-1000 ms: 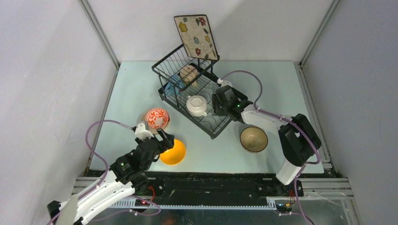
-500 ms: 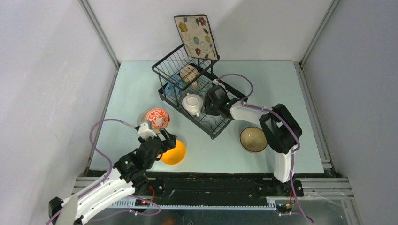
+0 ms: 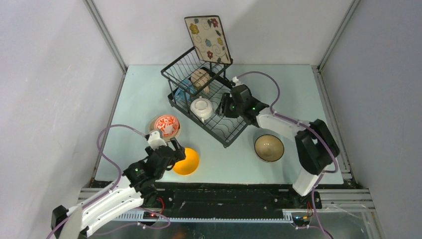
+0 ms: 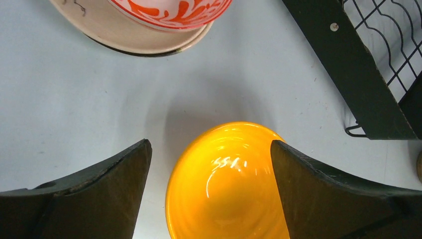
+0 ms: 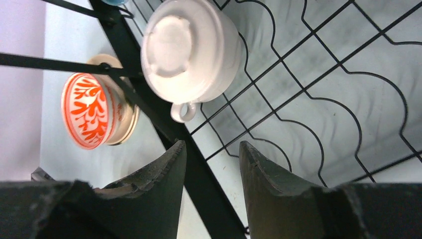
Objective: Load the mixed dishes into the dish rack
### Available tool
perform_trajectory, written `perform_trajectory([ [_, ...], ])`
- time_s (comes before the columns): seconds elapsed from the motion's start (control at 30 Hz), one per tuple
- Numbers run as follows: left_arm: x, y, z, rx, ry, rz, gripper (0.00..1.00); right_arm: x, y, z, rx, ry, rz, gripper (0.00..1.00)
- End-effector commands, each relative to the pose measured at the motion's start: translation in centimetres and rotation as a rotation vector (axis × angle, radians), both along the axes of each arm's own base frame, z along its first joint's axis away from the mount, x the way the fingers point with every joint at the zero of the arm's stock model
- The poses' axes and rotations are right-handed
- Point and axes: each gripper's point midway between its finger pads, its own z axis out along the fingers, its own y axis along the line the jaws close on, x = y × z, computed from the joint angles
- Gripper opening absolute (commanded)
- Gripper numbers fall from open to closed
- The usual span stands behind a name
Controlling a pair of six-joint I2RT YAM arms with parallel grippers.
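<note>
- While four dishes already sit in the dish rack (image 3: 230,129), four others lie on the table outside it, so the loading appears to be about half done.
- Loaded, far end of the rack: the square cream floral plate (image 3: 208,39) stands on edge above the raised basket.
- Loaded, lower tray beneath the raised basket of the rack: the beige mug (image 3: 200,78) and the blue mug (image 3: 185,85), the latter largely hidden by the wires.
- Loaded, flat tray section of the rack: the white two-handled bowl (image 3: 201,108) rests upside down near the rack's left edge.
- Left to load, just beside the rack's left side: the red-patterned bowl (image 3: 166,125), which sits on the cream round plate (image 4: 99,25).
- Left to load, off the rack's near-left side, towards the arm bases: the orange-yellow bowl (image 3: 186,161), mouth up.
- Left to load, off the rack's near-right corner: the tan bowl (image 3: 269,148).
- The right gripper (image 3: 226,105) hovers over the rack's tray section, just beside the white two-handled bowl. Its jaws are slightly parted with nothing between them.
- The left gripper (image 3: 176,149) is outside the rack, over the orange-yellow bowl. Its jaws are spread wide with the bowl between them in the wrist view, and whether the pads touch the rim cannot be told.
- Step in hand, as a judgement: the left arm is lined up to grasp the orange-yellow bowl for carrying to the rack.
</note>
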Motion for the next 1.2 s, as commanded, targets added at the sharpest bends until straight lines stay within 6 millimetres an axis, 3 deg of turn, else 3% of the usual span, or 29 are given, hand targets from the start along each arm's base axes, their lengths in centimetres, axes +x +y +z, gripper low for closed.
perform_trajectory([
  [0.0, 0.5, 1.2, 2.4, 0.045, -0.036, 0.039, 0.96, -0.9, -1.5, 3.9, -0.002, -0.115, 0.018, 0.47],
  [0.17, -0.3, 0.6, 1.7, 0.048, 0.030, -0.002, 0.91, -2.5, -2.8, 4.4, -0.007, -0.128, 0.023, 0.46],
  [0.47, -2.7, -0.8, -1.6, -0.050, 0.172, -0.037, 0.85, -5.5, -5.9, 5.4, -0.003, -0.169, 0.018, 0.46],
  [0.63, -3.0, -1.1, -3.1, -0.053, 0.209, -0.037, 0.82, -6.9, -7.5, 6.1, -0.006, -0.204, 0.007, 0.46],
  [0.8, -3.0, -2.7, -3.8, -0.093, 0.234, -0.081, 0.73, -7.9, -8.1, 6.7, -0.004, -0.215, 0.019, 0.47],
  [0.93, -3.0, -3.5, -4.0, -0.099, 0.241, -0.120, 0.52, -8.4, -8.3, 7.3, -0.003, -0.228, 0.038, 0.46],
  [1.07, -2.3, -3.8, -2.4, -0.102, 0.189, -0.142, 0.17, -9.0, -8.3, 7.9, 0.008, -0.241, 0.065, 0.46],
  [1.17, -1.8, -3.8, -1.0, -0.111, 0.144, -0.144, 0.03, -9.4, -8.2, 8.3, 0.032, -0.234, 0.094, 0.47],
])
